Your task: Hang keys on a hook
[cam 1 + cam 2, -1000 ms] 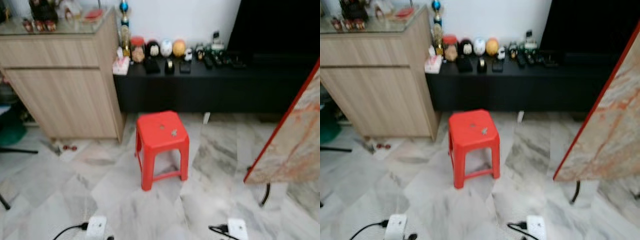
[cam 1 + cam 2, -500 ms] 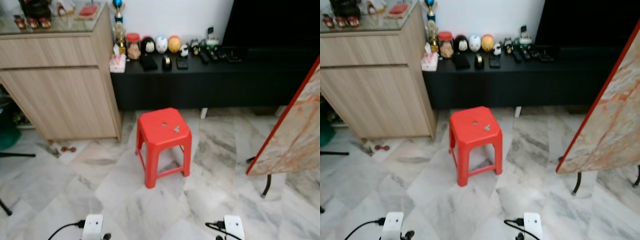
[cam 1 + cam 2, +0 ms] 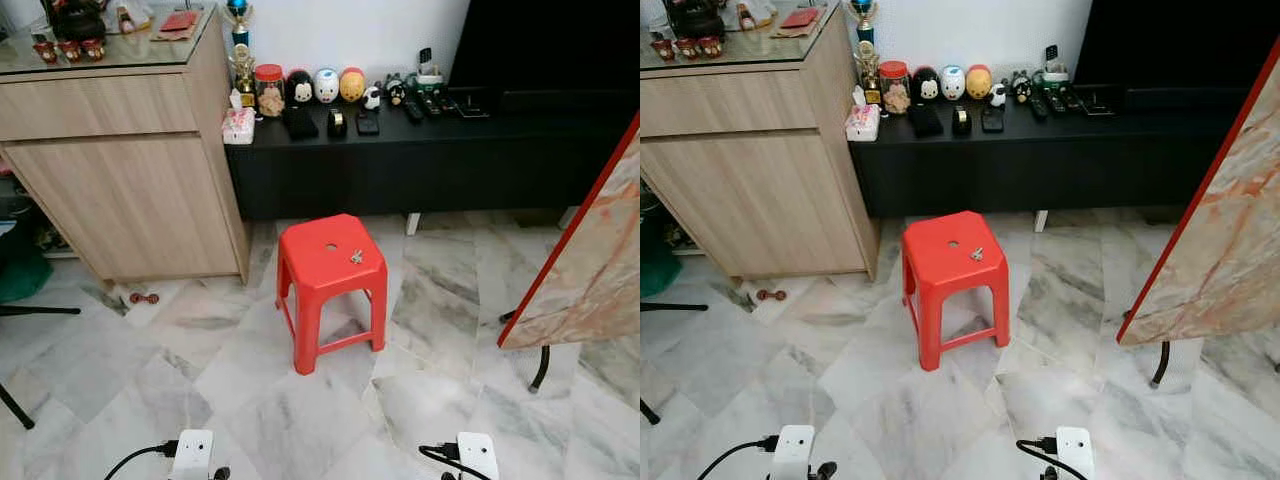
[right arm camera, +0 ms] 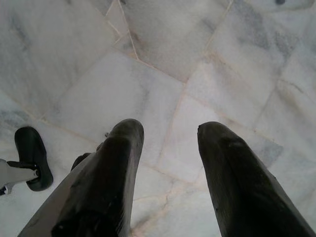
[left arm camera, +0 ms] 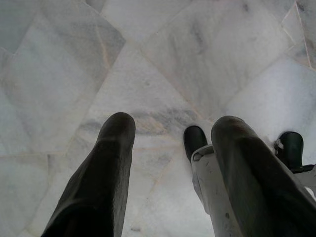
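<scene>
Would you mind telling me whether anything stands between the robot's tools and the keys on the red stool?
Nothing visible does. The keys lie on top of the red stool, with bare marble floor between it and the robot. The left tool and right tool hang open, pointing down at the floor.

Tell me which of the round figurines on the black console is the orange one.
The orange figurine is the rightmost of the three round heads, beside the white figurine, with the black figurine further left.
</scene>
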Tool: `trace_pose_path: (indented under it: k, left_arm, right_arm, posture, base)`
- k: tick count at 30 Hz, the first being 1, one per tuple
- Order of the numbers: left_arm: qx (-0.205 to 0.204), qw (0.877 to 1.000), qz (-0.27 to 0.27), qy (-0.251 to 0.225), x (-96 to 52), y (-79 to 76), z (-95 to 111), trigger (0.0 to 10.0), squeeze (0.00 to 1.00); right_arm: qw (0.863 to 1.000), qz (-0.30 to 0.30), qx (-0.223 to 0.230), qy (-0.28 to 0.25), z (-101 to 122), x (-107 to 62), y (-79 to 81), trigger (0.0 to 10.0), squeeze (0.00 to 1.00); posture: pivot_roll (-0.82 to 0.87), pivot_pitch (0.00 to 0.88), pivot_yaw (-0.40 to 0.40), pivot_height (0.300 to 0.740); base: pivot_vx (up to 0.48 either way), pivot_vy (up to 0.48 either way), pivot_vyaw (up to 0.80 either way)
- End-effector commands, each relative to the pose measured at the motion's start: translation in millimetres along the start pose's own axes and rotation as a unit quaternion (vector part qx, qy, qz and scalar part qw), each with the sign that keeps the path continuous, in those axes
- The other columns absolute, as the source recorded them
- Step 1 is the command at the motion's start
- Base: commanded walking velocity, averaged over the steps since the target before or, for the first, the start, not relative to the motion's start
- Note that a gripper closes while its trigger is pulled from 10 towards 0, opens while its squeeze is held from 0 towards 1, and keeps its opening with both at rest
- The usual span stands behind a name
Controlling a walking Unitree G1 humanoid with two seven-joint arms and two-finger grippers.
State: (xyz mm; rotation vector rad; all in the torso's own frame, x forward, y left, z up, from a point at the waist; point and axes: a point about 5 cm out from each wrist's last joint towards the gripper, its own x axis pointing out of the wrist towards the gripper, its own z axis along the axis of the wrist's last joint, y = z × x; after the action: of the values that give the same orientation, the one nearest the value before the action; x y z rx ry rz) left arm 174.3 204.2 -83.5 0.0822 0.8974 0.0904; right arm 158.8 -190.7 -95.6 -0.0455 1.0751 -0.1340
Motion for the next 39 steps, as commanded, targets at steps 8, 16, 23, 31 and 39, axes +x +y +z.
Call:
trace_pose_path:
  k: [8, 16, 23, 31, 39]
  left_arm:
    - [-0.001, 1.000, -0.001, 0.012, -0.8, 1.8, -4.5, 10.0, 0.00]
    - [0.008, 1.000, -0.008, 0.013, -0.6, 1.5, -3.9, 10.0, 0.00]
    - [0.008, 1.000, -0.008, 0.013, -0.5, -0.5, -3.9, 10.0, 0.00]
    - [0.008, 1.000, -0.008, 0.014, -0.7, -0.4, -4.9, 10.0, 0.00]
    - [0.009, 1.000, -0.008, 0.013, -0.6, 0.5, -4.3, 10.0, 0.00]
  right_arm:
    - [1.000, -0.002, 0.003, -0.008, 1.0, -0.1, 0.3, 10.0, 0.00]
    - [1.000, -0.001, -0.004, -0.010, 3.0, 0.1, 2.7, 10.0, 0.00]
    - [1.000, -0.005, -0.005, -0.013, 4.5, 0.2, -0.4, 10.0, 0.00]
    - [1.000, -0.005, 0.002, -0.017, 6.2, 0.3, 1.5, 10.0, 0.00]
    - [0.999, 0.003, 0.008, -0.032, 12.8, 0.5, 5.9, 10.0, 0.00]
  posture:
    - [0.00, 0.000, -0.016, 0.740]
    - [-0.01, 0.000, -0.007, 0.740]
    - [-0.01, 0.000, -0.012, 0.740]
    - [-0.01, 0.000, -0.007, 0.740]
    - [-0.01, 0.000, -0.007, 0.740]
  base:
    - [0.000, 0.000, 0.45]
    - [0.233, 0.000, 0.00]
    - [0.043, 0.000, 0.00]
    - [0.076, 0.000, 0.00]
    - [0.078, 0.000, 0.00]
